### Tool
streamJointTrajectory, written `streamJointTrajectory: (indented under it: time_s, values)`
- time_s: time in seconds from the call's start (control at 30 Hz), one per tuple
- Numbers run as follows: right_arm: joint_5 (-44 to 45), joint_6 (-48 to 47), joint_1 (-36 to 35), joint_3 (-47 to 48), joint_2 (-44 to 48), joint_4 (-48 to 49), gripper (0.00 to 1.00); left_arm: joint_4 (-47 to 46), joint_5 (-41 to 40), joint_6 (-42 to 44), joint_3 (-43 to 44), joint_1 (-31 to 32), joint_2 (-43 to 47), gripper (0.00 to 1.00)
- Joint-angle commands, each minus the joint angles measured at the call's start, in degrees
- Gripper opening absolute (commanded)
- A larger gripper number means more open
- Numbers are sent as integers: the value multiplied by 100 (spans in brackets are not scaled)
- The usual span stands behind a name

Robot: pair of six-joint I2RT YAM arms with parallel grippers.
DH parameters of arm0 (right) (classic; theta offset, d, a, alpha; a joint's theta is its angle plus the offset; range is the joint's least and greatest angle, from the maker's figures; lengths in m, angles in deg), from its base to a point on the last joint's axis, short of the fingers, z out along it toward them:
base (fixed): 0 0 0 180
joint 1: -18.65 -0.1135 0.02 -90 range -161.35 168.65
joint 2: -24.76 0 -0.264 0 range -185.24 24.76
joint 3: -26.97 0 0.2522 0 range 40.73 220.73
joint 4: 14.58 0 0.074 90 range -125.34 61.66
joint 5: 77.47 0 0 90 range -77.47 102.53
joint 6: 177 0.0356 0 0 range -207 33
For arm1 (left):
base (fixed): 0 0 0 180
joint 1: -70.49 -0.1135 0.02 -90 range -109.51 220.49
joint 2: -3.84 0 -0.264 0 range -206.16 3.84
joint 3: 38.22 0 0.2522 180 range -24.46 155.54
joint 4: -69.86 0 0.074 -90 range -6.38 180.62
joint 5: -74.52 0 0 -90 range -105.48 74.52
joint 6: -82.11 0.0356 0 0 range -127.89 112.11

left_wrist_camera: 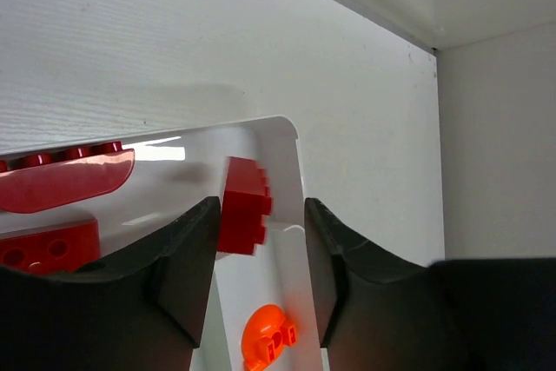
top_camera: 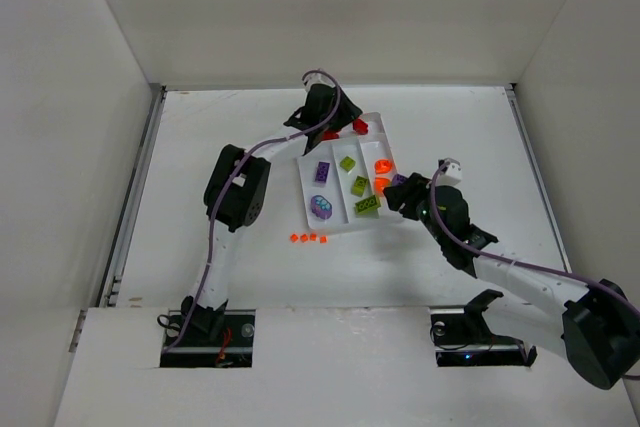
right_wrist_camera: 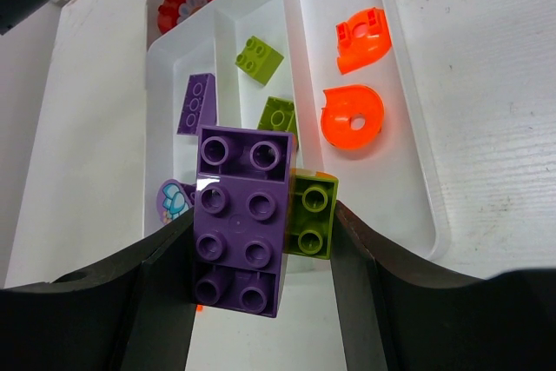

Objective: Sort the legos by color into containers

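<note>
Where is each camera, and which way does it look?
Top external: above and behind, looking down at the tray; left arm, right arm show.
Left wrist: rides the left arm, facing a red brick past the left gripper.
Right wrist: rides the right arm, facing a purple brick past the right gripper.
Shared: the tray.

1. The counter (top_camera: pixel 220 127) is a flat, matte white surface.
2. A white back wall (top_camera: pixel 340 7) rises from the counter's far edge.
3. White side walls stand at the counter's left (top_camera: pixel 60 147) and right (top_camera: pixel 590 97).
4. A metal rail (top_camera: pixel 135 187) runs along the counter's left edge.
5. A white panel (top_camera: pixel 340 377) lies along the counter's near edge, with two dark rectangular openings.
</note>
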Motion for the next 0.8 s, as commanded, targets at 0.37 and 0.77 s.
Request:
streamJointTrajectory:
  time_s: [0.37, 0.77]
  values:
    - [-132, -164, -40, 31, 93, 425, 44, -147, 56, 123, -1067, 137, 1357, 42]
    - [-2125, 151, -137, -109, 32, 1593, 46, -2246, 469, -843, -5795, 937, 4793, 47]
